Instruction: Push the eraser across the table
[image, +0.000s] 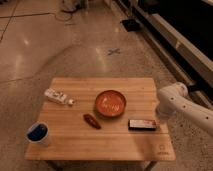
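Gripper (160, 117) sits at the right edge of the table (75, 149), low, hanging from the white arm (171, 98). Jaws closed, nothing held. It is just beside the right end of the eraser (142, 124); I cannot tell whether it touches it.

Eraser: lies flat on the right half of the table, long side parallel to the near edge, in front of the bowl (110, 103) and a little right of it, apart from its rim. Dark border, reddish-and-pale face, thin block. I judge it will slide readily on the slats, and may turn if struck off-centre.

Step in hand, as I read it: lining up for the push, closed fingers serving as the pusher; the eraser has most of the table's width yet to cross.

Next move calls for: keep the gripper at eraser height, meet the short right end squarely, drive left. The red oblong (91, 121) lies near that line; I would steer slightly towards the near edge to pass it.
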